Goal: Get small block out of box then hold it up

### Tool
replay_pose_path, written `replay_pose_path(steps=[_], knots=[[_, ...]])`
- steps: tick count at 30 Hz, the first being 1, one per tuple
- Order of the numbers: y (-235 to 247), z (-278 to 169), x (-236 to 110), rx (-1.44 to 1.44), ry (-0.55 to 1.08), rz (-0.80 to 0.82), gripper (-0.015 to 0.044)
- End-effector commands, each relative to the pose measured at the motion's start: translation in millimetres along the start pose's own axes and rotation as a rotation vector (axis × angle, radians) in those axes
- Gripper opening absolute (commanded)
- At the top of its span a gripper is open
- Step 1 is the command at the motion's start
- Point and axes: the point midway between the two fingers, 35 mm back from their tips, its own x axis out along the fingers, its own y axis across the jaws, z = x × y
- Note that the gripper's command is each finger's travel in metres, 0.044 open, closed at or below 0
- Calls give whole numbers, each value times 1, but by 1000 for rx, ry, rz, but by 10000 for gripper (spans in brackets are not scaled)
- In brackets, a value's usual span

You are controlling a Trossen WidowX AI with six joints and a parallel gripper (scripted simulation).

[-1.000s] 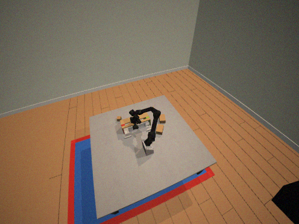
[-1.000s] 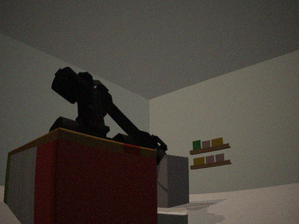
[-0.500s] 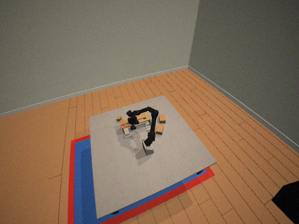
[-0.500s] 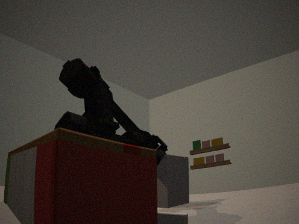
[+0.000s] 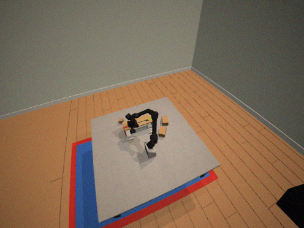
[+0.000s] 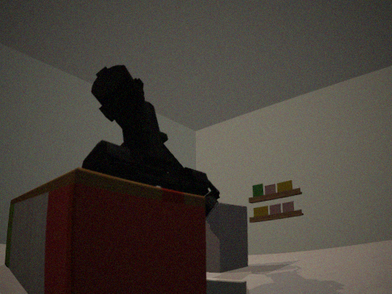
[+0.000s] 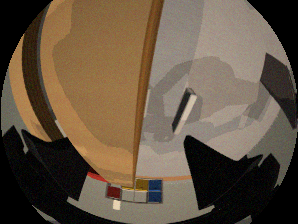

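Note:
The box point(image 5: 141, 123) point(image 6: 126, 245) has a tan top and stands at the back middle of the grey table point(image 5: 122, 184). In the wrist view its tan top point(image 7: 93, 76) fills the left half. My gripper point(image 5: 132, 130) point(image 7: 144, 135) is open and empty. It hangs over the box's left front edge and points down, one finger over the box top and one over the table. I cannot make out the small block or the shelf in any view. A small pale bar lies on the table in front of the box.
Three tan blocks lie on the table near the box: one point(image 5: 121, 120) at its left end, two point(image 5: 165, 120) point(image 5: 162, 131) to its right. The arm's base point(image 5: 151, 144) stands in front of the box. A wall shelf point(image 6: 275, 195) holds coloured blocks.

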Motion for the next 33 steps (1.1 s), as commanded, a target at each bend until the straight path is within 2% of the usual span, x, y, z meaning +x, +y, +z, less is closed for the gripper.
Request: replay_pose_path(steps=[1, 4, 9, 19, 20, 23, 24, 33], knots=[[3, -4, 3, 15, -1, 5, 400], [3, -9, -11, 12, 1, 4, 400], [1, -23, -55, 1, 4, 1, 400], [3, -23, -52, -7, 7, 17, 400], [2, -26, -52, -29, 7, 17, 374], [-5, -40, -54, -304, -11, 26, 295], [-6, -41, -54, -412, -23, 30, 285], [-15, -49, -51, -1379, -153, 16, 285]])
